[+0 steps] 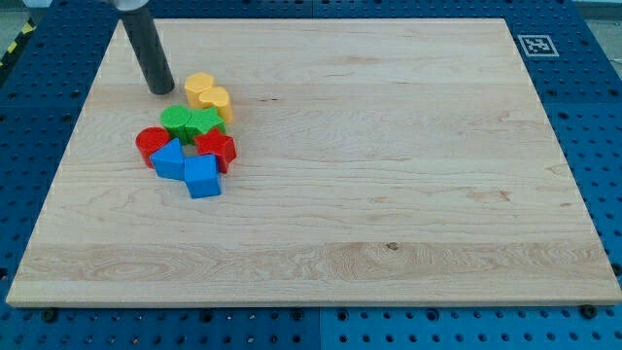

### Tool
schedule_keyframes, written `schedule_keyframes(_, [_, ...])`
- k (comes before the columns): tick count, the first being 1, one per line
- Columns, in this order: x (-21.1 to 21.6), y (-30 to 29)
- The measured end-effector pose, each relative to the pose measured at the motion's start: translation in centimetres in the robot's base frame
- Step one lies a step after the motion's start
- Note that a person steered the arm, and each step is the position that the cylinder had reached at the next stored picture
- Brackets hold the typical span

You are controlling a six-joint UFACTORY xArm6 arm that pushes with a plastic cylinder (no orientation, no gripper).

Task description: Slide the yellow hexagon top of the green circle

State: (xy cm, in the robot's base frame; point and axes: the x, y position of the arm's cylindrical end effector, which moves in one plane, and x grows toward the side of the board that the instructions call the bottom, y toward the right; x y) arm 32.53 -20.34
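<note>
Pale wooden tabletop [389,194], yellow hexagon [199,88] up and to the right of green circle [177,121]; my tip [161,90], a plain rod with nothing to spread or pinch, just left; probably finishing, needing only slight nudging.

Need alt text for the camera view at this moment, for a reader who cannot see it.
My tip rests on a wooden board at the view's upper left, just left of two yellow blocks. Below them sits a tight cluster: a green circle, a green star, two red blocks and two blue blocks.
</note>
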Motion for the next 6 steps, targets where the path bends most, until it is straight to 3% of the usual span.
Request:
schedule_keyframes(2, [-0.8, 9.4])
schedule_keyframes(6, [2.8, 4.6])
